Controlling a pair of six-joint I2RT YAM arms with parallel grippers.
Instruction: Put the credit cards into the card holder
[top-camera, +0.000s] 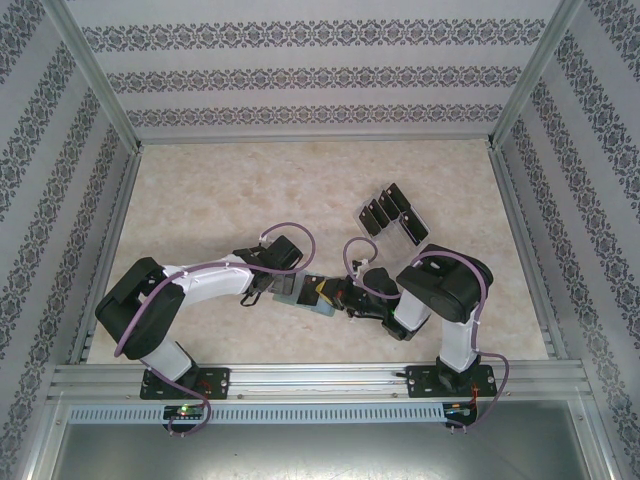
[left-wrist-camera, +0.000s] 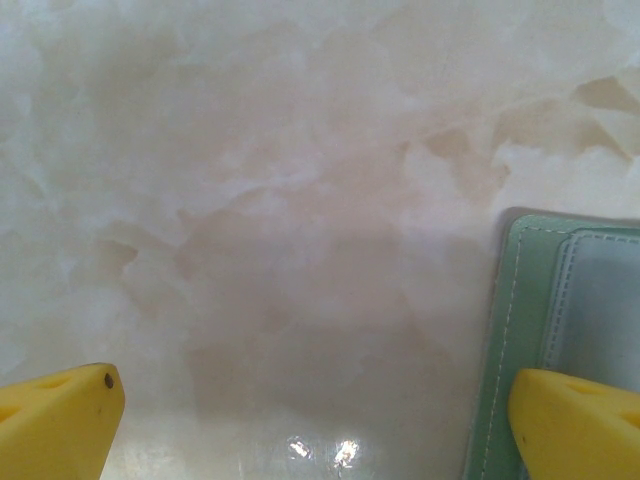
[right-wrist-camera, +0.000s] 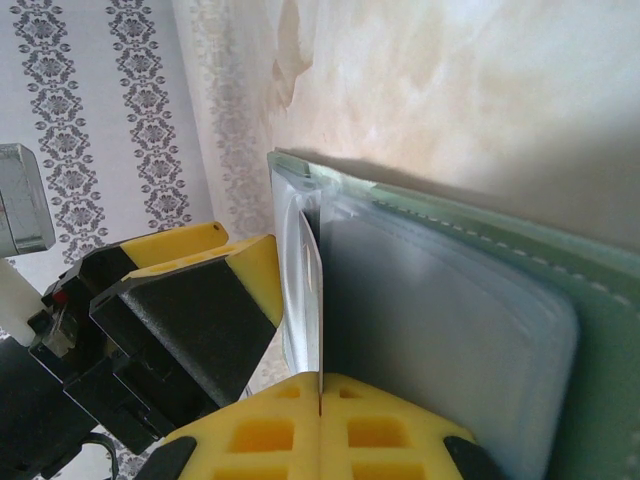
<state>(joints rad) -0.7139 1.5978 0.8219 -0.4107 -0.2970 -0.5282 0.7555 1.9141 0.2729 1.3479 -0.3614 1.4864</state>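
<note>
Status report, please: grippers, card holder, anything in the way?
Left gripper open, one finger over card holder. Right gripper shut on credit card, edge at holder's pocket. Nothing blocking seen; more cards in clear rack.

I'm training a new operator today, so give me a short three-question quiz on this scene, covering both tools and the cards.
1. True or false: the left tool is shut.
2. What does the right tool pinch? A: a thin card at the card holder. B: a coin. C: nothing.
3. Fill in: the other black cards stand in the clear ____.
Key: 1 false, it stands wide open. 2 A. 3 rack.
</note>
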